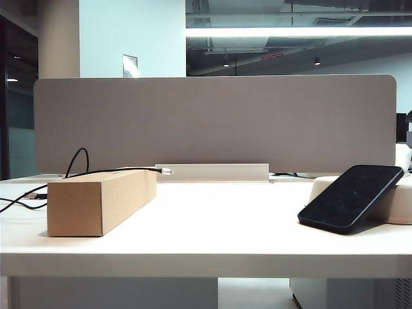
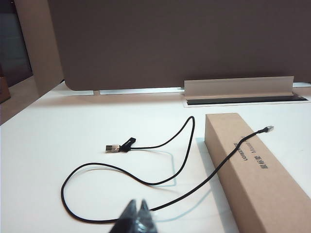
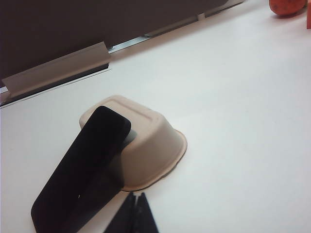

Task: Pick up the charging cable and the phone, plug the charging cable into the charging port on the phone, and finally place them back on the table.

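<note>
A: Right, where does the cable sit?

B: The charging cable [image 2: 160,182] lies in loose loops on the white surface [image 1: 212,219], on the left in the exterior view. Its small silver tip [image 2: 268,129] juts out past the edge of the cardboard box [image 1: 103,199], at the end nearest the grey divider panel [image 1: 212,122]. The other plug [image 2: 112,147] lies flat on the surface beside the loops.

A: And the phone?

B: The phone [image 1: 351,196] is on the right, tilted. Its lower edge sits on the surface and its upper part leans against an upside-down cream tray [image 3: 146,145]. Screen dark. The charging port cannot be made out in any view.

A: State of the tools?

B: Left tool [image 2: 137,208] is pinched closed, tips together, holding nothing. It shows in its wrist view just above a strand of cable; contact cannot be told. Right tool [image 3: 136,204] is likewise closed and empty, tips near the phone's lower end and the tray's rim, apart from both.

A: Arms in the exterior view?

B: Neither shows there.

A: Anything else?

B: An orange round object [image 3: 289,7] at the far edge of the right wrist view, too cropped to name.
</note>
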